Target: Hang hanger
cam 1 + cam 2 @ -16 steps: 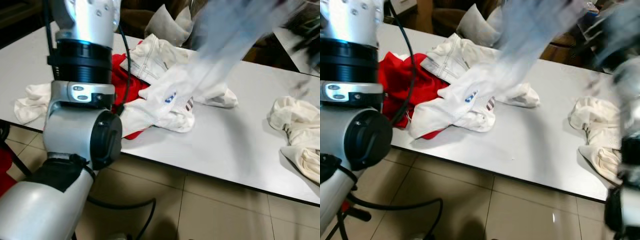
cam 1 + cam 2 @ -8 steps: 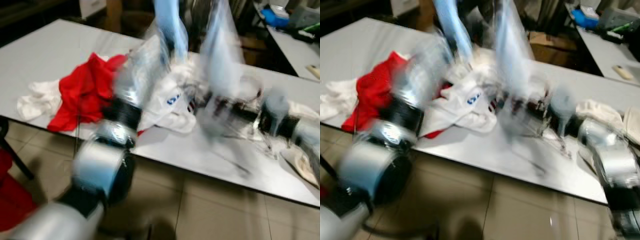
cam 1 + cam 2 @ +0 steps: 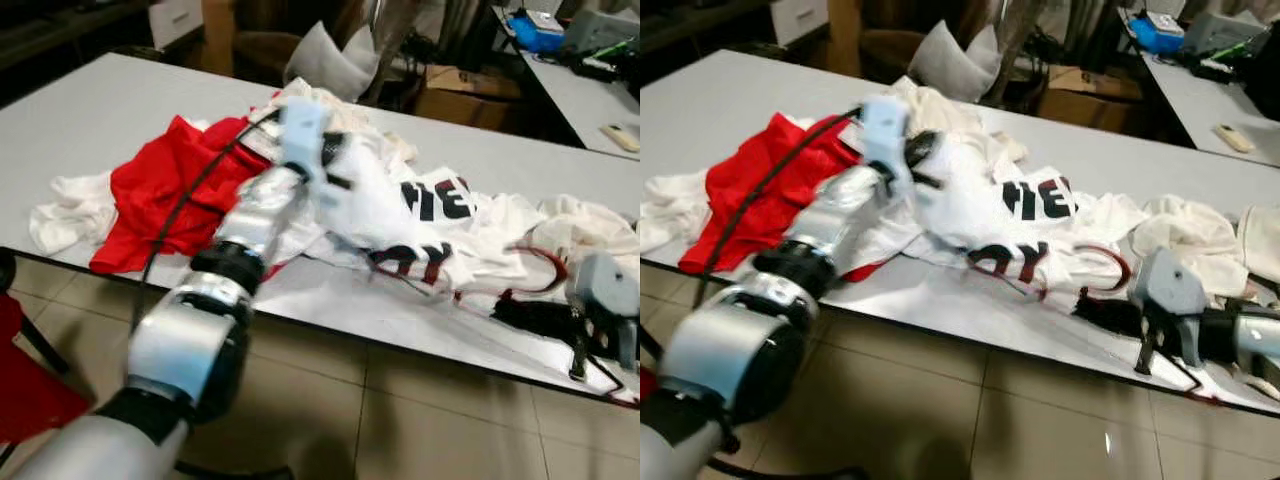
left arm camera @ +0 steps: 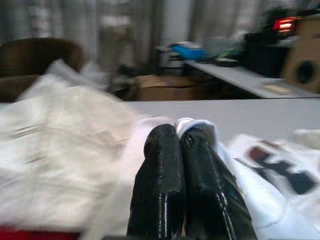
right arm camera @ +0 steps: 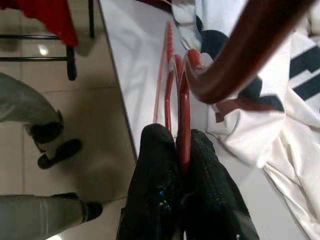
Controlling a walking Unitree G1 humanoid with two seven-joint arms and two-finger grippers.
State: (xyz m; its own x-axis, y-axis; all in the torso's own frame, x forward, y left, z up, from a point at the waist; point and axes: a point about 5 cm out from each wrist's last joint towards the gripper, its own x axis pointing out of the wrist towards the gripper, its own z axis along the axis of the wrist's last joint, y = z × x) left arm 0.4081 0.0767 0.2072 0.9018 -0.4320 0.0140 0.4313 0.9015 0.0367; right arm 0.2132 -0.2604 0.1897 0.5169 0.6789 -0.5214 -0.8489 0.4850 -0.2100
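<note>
On table edge, right gripper clamped on red hanger lying along edge, left gripper pinching white shirt.

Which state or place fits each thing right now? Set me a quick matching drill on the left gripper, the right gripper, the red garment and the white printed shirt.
Things:
1. left gripper
2. right gripper
3. crumpled red garment
4. white T-shirt with dark lettering

States or places:
A. spread across the middle of the grey table
B. shut on the thin red hanger
C. shut on a fold of white cloth
D. heaped towards the table's left end

Pairs: 1-C, 2-B, 3-D, 4-A
</note>
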